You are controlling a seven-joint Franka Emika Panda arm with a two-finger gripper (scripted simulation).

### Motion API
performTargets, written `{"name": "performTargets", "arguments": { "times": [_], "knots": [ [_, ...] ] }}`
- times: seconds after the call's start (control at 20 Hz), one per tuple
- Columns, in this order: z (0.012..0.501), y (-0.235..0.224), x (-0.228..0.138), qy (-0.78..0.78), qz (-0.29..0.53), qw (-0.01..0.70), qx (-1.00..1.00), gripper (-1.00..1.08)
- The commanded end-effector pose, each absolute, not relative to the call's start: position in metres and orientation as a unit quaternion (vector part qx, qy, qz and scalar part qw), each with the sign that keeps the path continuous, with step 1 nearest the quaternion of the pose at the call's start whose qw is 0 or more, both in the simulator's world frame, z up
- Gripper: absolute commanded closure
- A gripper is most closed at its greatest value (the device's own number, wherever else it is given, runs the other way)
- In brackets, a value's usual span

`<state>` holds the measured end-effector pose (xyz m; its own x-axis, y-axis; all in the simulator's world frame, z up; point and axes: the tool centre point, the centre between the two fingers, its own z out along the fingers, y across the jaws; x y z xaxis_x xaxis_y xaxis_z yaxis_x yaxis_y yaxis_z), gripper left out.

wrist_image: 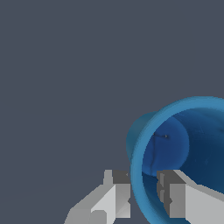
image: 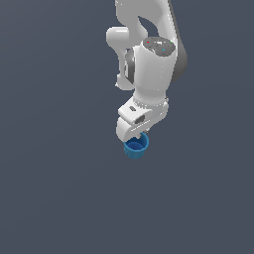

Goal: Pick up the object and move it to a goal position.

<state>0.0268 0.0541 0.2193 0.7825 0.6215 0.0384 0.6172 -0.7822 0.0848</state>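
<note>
White two-fingered gripper [wrist_image: 143, 192] clamped on the wall of a small bright-blue round-rimmed cup [image: 136, 146].

In the wrist view one grey-tipped finger [wrist_image: 114, 192] sits outside the rim and the other [wrist_image: 175, 194] inside the hollow, pinching the wall between them. In the exterior view the cup hangs at the gripper's six o'clock, mouth up and tilted, beneath the white jointed arm [image: 154, 64], with plain dark grey-blue ground [image: 54, 188] all round.

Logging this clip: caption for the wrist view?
Tool straddling the blue cup's rim, one finger inside, one outside.
</note>
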Motion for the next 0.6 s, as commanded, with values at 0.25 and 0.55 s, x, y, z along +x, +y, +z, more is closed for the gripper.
{"name": "performTargets", "arguments": {
  "times": [0.25,0.55],
  "knots": [
    [0.270,0.087,0.048,0.328,0.033,0.034,0.944,1.08],
    [0.290,0.100,0.058,0.328,0.033,0.034,0.944,1.08]
  ]
}}
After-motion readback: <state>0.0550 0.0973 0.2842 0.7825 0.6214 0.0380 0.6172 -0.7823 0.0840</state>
